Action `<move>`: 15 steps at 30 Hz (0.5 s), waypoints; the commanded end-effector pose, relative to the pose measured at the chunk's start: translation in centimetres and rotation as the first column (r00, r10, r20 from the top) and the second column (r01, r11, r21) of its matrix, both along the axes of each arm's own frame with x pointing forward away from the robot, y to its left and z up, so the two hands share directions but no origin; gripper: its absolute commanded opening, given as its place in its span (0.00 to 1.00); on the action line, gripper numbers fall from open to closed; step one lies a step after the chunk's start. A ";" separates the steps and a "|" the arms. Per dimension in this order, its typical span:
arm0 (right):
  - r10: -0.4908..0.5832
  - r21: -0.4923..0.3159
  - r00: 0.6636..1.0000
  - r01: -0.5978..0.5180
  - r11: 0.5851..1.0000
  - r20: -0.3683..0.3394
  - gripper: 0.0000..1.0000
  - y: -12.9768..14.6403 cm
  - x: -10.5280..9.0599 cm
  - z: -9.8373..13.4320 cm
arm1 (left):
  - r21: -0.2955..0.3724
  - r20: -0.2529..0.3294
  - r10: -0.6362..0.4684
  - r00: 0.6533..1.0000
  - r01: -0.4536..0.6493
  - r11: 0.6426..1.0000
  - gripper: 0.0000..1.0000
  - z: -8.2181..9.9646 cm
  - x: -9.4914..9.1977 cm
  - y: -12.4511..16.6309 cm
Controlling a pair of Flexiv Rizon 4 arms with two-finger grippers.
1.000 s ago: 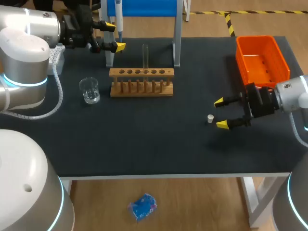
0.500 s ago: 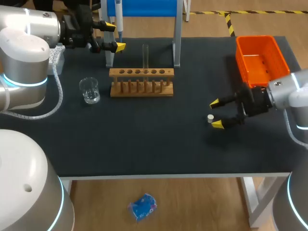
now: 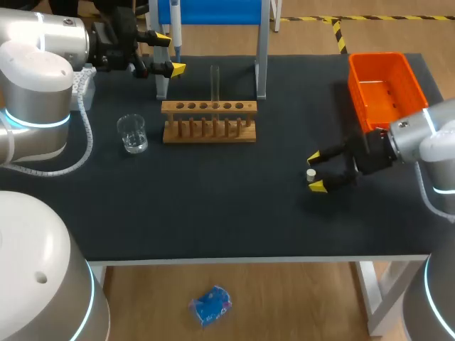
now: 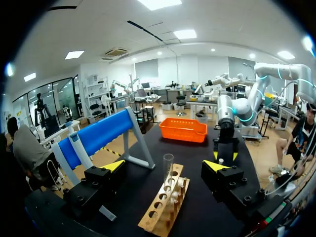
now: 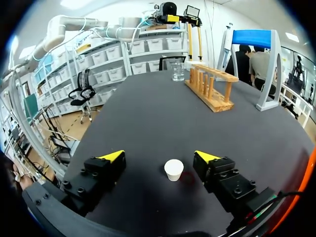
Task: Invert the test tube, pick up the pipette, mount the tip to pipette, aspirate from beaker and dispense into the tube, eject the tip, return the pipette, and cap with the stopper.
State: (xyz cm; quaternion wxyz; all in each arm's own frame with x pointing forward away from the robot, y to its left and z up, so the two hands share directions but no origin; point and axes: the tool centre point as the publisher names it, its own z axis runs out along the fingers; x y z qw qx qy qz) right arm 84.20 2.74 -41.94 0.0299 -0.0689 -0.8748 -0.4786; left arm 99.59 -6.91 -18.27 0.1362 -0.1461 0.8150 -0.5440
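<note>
Operator: How is the right arm posed?

Technician: The right arm is brought in from the right edge of the table (image 3: 234,220) and is held low and nearly level over the black surface. Its claw (image 3: 315,171) is spread. The white stopper (image 5: 174,169) is bracketed between the two yellow tips and is touched by neither.

Operator: And the left arm?

Technician: The left arm is held at the rear left corner. Its claw (image 3: 170,53) is likewise spread, and nothing is gripped. It is positioned just beside a leg of the blue stand (image 3: 213,11), on which the pipette (image 3: 175,28) is hung.

Operator: What is laid out on the table?

Technician: A wooden rack (image 3: 208,121) is placed at the rear middle, and the test tube (image 3: 214,84) is seated upright in it. The glass beaker (image 3: 132,133) is set on the left arm's side of the rack. An orange bin (image 3: 386,89) is located at the rear right corner. The stopper is well apart from the rack.
</note>
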 end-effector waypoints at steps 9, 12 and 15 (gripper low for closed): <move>-0.004 -0.006 1.000 0.004 1.000 -0.008 0.70 -0.3 0.5 -0.9 | 0.000 0.001 0.002 1.000 -0.002 1.000 1.00 0.0 -0.1 0.0; -0.007 -0.003 1.000 0.007 1.000 -0.007 0.66 -0.2 0.6 -0.9 | 0.000 0.001 0.002 1.000 -0.002 1.000 1.00 0.0 -0.1 0.0; -0.007 -0.002 1.000 0.007 1.000 -0.006 0.66 -0.2 0.7 -0.9 | 0.000 0.001 0.002 1.000 -0.002 1.000 1.00 0.0 -0.1 0.0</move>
